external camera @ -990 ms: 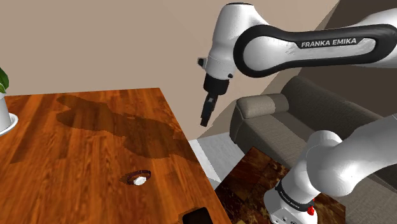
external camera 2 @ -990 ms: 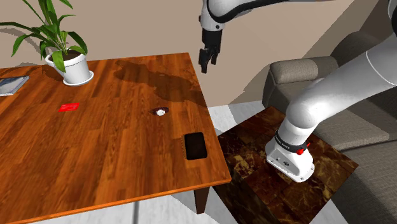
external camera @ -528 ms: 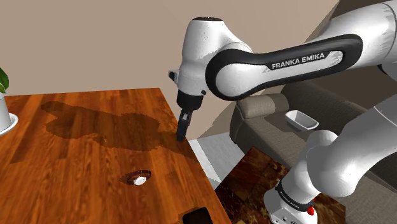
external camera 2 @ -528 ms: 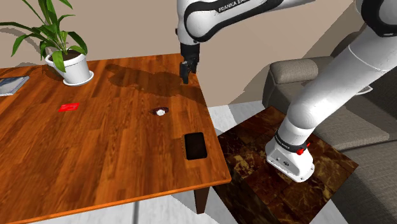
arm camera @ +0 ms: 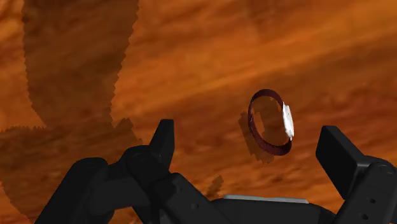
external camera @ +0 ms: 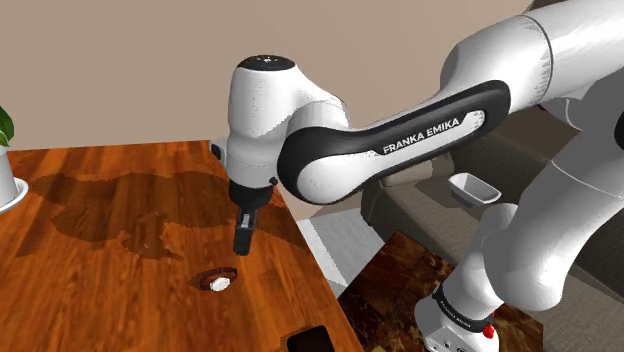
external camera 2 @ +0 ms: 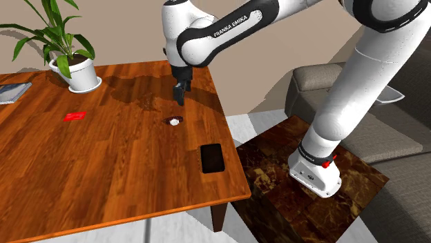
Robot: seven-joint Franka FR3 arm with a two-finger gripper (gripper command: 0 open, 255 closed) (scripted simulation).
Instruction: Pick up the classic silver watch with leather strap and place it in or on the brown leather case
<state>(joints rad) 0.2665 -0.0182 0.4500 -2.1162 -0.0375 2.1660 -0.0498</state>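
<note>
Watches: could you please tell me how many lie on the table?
1: the watch lies on the wooden table below the open gripper; none seems hidden.

I work in a home's living room: a grey sofa (external camera 2: 319,77) stands beside a wooden table (external camera 2: 103,166) that bears a potted plant (external camera 2: 69,61).

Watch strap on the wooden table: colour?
Dark reddish-brown, on the white-faced watch; clearest in the wrist view.

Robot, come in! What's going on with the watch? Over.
End effector open, hovering over table. Watch lying on table close below, not held. Nothing between them.
</note>
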